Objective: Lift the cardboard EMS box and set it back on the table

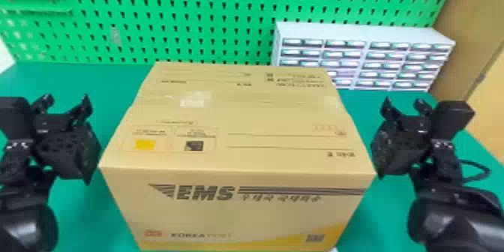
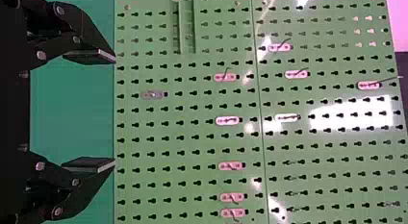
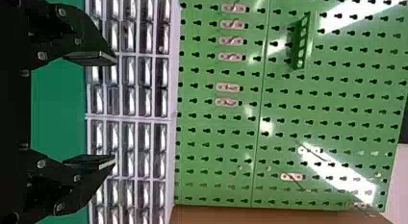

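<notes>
Apparently flanked for the carry, with the setting-down left to do

Well, nearest comes the printed front of the cardboard EMS box (image 1: 240, 213), standing upright between the two hands with its flaps closed. The left hand (image 2: 114, 111) is beside the box's left side and the right hand (image 3: 115, 111) beside its right, both level with its upper part. Each has its two fingers spread wide, pointing forward past the box, with nothing between them. Whether the hands' inner flanks press on the cardboard or just miss it, I cannot tell.

As for progress, getting a hand to either side looks done. If this is a two-sided squeeze, the fingers need not close at all. The lift itself is uncertain: the box's underside is hidden, so it could be resting or slightly raised. What remains, I judge, is any lifting, then a level lowering and backing both hands off sideways.

Beyond the hands, the green counter (image 1: 82, 82) runs back on both sides of the box. Farther off, ahead of the right hand, is a drawer unit (image 1: 367, 60), and behind everything rises the green pegboard (image 1: 210, 41).
</notes>
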Robot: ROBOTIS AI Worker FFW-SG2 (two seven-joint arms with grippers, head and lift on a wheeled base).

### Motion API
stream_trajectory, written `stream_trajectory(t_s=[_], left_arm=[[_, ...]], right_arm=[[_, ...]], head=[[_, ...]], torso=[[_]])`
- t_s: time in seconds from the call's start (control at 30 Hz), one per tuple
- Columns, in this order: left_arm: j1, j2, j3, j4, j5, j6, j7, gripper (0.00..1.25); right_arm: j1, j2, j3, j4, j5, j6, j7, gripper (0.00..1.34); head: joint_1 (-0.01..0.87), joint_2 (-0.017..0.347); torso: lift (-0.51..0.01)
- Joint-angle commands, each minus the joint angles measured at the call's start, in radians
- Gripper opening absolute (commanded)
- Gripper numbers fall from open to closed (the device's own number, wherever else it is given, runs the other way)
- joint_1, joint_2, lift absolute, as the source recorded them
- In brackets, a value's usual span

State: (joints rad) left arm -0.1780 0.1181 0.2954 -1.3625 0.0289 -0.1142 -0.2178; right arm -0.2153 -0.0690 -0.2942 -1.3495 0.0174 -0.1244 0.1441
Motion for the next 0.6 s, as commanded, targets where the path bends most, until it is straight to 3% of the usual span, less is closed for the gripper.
stream_trajectory(t_s=[0.0,0.13,0.37,0.57], left_arm=[[0.002,0.000,0.002,0.008,0.006,0.001,0.000,0.76],[0.002,0.000,-0.002,0.008,0.008,0.001,-0.002,0.76],[-0.002,0.000,-0.009,0.010,0.013,-0.001,-0.002,0.76],[-0.006,0.000,-0.016,0.010,-0.003,-0.001,0.000,0.75]], right_arm=[[-0.007,-0.014,0.023,0.035,-0.022,-0.050,0.000,0.81],[-0.010,-0.003,0.014,0.044,-0.013,-0.069,0.000,0.81],[-0.021,0.043,-0.033,0.075,-0.011,-0.127,0.000,0.80],[-0.030,0.046,-0.028,0.075,-0.030,-0.073,0.000,0.80]], head=[[0.678,-0.015],[0.678,-0.015],[0.678,-0.015],[0.678,-0.015]], torso=[[-0.092],[-0.092],[-0.092],[-0.092]])
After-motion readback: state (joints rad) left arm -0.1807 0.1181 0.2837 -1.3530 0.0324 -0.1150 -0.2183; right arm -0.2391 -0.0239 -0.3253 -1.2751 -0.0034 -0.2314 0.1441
